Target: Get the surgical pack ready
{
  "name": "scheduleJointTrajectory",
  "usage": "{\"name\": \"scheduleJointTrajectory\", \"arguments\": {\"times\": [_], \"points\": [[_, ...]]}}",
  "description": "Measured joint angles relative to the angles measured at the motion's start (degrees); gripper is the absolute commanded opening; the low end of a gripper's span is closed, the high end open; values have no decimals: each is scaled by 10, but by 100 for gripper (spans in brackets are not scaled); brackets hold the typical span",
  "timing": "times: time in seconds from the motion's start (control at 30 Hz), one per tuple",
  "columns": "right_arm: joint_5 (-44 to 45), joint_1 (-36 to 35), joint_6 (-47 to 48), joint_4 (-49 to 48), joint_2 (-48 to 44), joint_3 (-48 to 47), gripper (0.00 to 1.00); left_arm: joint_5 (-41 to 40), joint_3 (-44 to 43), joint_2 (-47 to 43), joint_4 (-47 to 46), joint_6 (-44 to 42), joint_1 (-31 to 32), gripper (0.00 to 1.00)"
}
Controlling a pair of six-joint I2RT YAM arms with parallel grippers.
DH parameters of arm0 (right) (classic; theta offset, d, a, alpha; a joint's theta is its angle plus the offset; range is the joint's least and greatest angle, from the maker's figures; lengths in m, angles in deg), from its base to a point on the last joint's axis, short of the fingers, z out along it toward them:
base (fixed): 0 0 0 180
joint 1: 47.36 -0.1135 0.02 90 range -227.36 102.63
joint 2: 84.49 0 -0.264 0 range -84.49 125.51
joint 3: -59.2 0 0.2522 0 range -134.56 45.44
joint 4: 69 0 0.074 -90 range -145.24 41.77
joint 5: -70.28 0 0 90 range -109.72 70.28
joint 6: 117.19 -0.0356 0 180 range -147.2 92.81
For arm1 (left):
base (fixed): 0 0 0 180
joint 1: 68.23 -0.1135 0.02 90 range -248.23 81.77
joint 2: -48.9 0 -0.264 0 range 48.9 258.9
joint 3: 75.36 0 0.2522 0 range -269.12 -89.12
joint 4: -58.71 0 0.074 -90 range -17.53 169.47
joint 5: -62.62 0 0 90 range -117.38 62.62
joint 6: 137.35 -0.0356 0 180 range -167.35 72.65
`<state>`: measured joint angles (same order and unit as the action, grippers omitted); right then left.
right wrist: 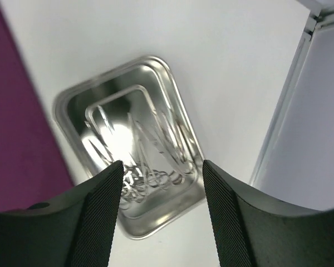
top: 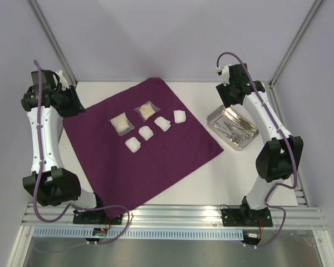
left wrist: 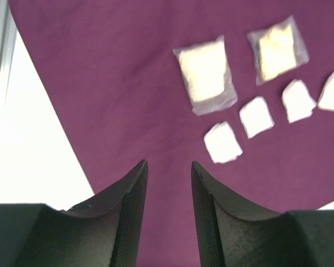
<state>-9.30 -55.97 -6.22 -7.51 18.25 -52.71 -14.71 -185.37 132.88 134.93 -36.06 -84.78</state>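
The dark-purple cloth (top: 150,161) lies spread like a diamond on the white table. On it are two tan packets (top: 122,124) (top: 147,112) and several white gauze pads (top: 146,133) in a diagonal row. The steel tray (top: 214,118) sits right of the cloth with thin steel forceps (top: 236,129) inside. My left gripper (top: 77,108) hovers over the cloth's left corner, open and empty (left wrist: 168,164); packets (left wrist: 205,71) and gauze (left wrist: 222,142) lie ahead of it. My right gripper (top: 229,104) hovers above the tray (right wrist: 67,105), open and empty (right wrist: 162,164), with the forceps (right wrist: 150,150) below.
Metal frame posts (top: 55,44) (top: 295,44) rise at the back corners. An aluminium rail (top: 172,214) runs along the near edge by the arm bases. A frame post (right wrist: 289,105) stands right of the tray. The cloth edge (right wrist: 16,122) is left of the tray.
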Motion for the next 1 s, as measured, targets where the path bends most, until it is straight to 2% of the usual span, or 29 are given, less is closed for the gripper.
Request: {"name": "scheduleJointTrajectory", "arguments": {"times": [0.2, 0.3, 0.5, 0.63, 0.77, 0.9, 1.0], "points": [[-12, -110, -112, -35, -77, 40, 61, 33, 29, 0, 33, -86, 0, 50], [-42, -159, -170, -85, -95, 93, 60, 51, 90, -15, 30, -125, 0, 51], [-96, -233, -255, -156, -89, 179, 56, 98, 205, -105, 16, -176, 11, 60], [-113, -260, -300, -188, -84, 197, 55, 114, 233, -157, 6, -191, 47, 60], [-131, -263, -338, -228, -87, 236, 55, 110, 232, -129, 5, -191, 101, 60], [-129, -262, -362, -243, -100, 283, 54, 102, 241, -63, -17, -182, 179, 60], [-124, -262, -374, -252, -123, 315, 54, 103, 249, -17, -46, -160, 207, 59]]}}
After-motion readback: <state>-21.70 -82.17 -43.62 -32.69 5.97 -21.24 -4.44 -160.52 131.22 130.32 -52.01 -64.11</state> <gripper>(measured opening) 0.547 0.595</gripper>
